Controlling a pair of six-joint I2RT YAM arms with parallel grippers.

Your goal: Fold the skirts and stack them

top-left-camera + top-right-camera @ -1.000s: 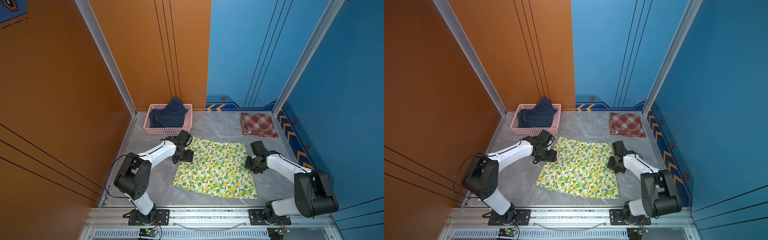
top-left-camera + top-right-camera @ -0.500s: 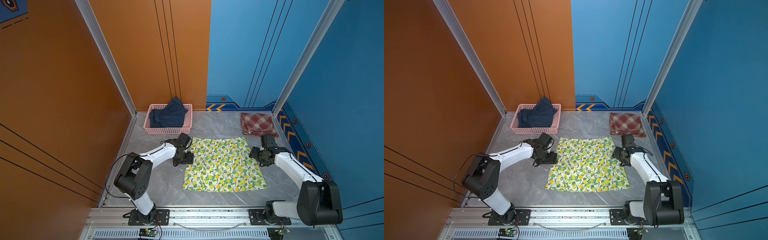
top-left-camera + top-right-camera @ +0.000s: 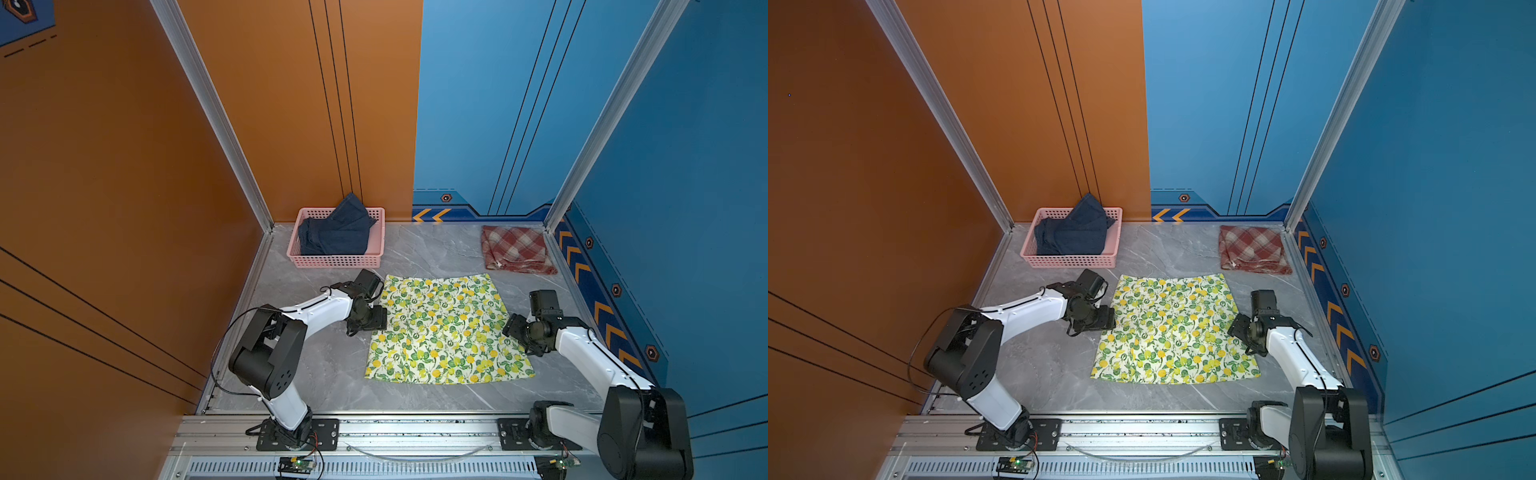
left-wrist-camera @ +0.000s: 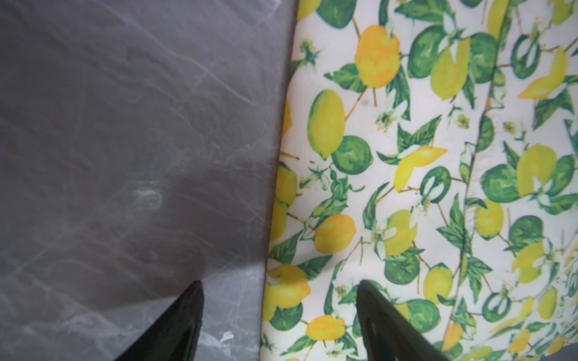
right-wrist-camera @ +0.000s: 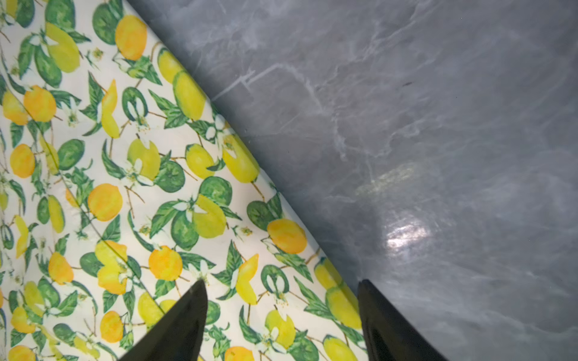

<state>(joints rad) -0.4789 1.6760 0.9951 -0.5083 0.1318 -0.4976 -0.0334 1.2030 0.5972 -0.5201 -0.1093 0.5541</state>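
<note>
The lemon-and-leaf print skirt (image 3: 444, 328) (image 3: 1173, 328) lies spread flat in the middle of the grey floor. My left gripper (image 3: 375, 321) (image 4: 278, 287) hovers open over its left edge, one finger (image 4: 184, 315) above bare floor and one over the cloth. My right gripper (image 3: 512, 330) (image 5: 281, 287) stands open over its right edge, holding nothing. The plaid skirt (image 3: 515, 249) (image 3: 1252, 249) lies folded at the back right. The denim skirt (image 3: 336, 235) (image 3: 1073, 235) sits crumpled in the pink basket (image 3: 336, 262).
The basket stands at the back left, against the orange wall. Blue wall and chevron skirting (image 3: 602, 316) run close along the right arm. A metal rail (image 3: 395, 428) crosses the front edge, carrying both arm bases.
The lemon skirt was dragged from a skewed lie to a square one. My right gripper went back-right with its edge, let go, and has come forward. The left arm hardly moved.
</note>
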